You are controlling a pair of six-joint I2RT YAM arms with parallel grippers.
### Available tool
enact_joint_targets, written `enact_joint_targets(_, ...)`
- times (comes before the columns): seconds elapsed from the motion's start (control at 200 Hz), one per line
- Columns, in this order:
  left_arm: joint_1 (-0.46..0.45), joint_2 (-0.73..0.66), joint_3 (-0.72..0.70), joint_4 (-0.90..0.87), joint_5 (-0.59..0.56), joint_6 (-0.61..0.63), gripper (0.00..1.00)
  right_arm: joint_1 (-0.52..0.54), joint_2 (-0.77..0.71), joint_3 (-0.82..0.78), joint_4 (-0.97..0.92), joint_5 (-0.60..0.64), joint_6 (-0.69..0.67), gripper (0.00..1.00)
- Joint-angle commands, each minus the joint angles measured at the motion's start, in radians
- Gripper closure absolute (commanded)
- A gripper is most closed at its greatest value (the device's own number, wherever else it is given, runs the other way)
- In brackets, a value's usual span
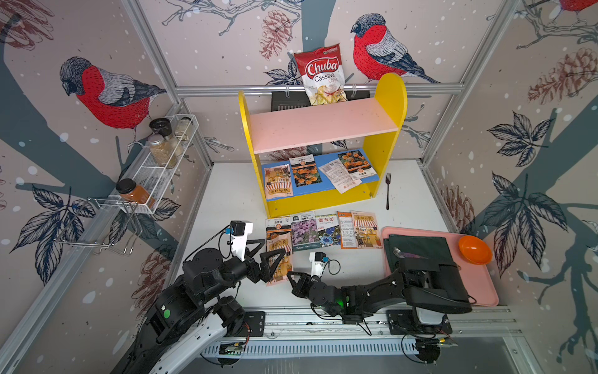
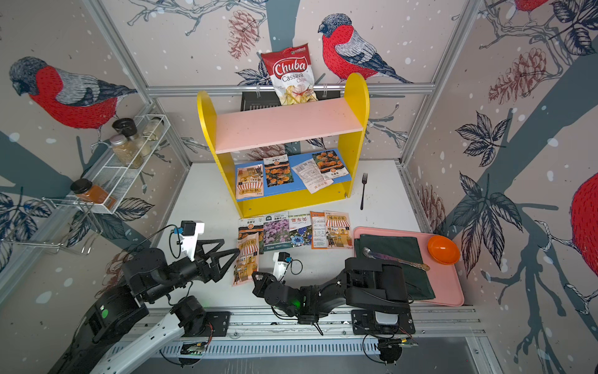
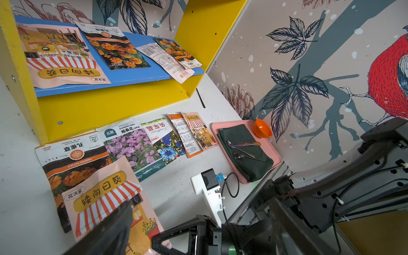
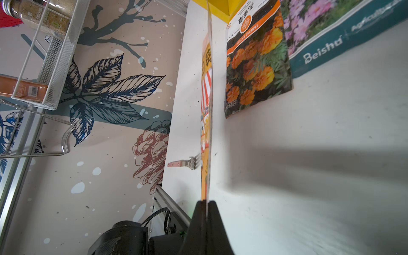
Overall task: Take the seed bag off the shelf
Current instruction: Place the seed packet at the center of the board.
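Note:
The shelf, with yellow sides, a pink upper board and a blue lower board, stands at the back. Several seed bags lie on the blue board, among them a striped-awning one and a marigold one. Near the table's front, my right gripper is shut on the near edge of a pink striped-awning seed bag, seen edge-on in the right wrist view. My left gripper is open, held in the air well above the table.
A row of seed bags lies on the table before the shelf. A pink tray at the right holds a green cloth, spoon and orange bowl. A fork lies beside the shelf. A chips bag stands behind the shelf. A wire spice rack hangs left.

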Motion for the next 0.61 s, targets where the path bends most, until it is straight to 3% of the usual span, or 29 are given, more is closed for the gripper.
enact_joint_targets(0.0,0.002,-0.004,-0.007,0.029,0.004,-0.003,0.03,0.005,0.02,0.015,-0.007,0.009,0.014,1.0)
enact_joint_targets(0.6,0.002,-0.05,-0.047,0.033,0.004,-0.023,0.04,0.028,0.089,0.045,-0.102,0.005,0.08,1.0)
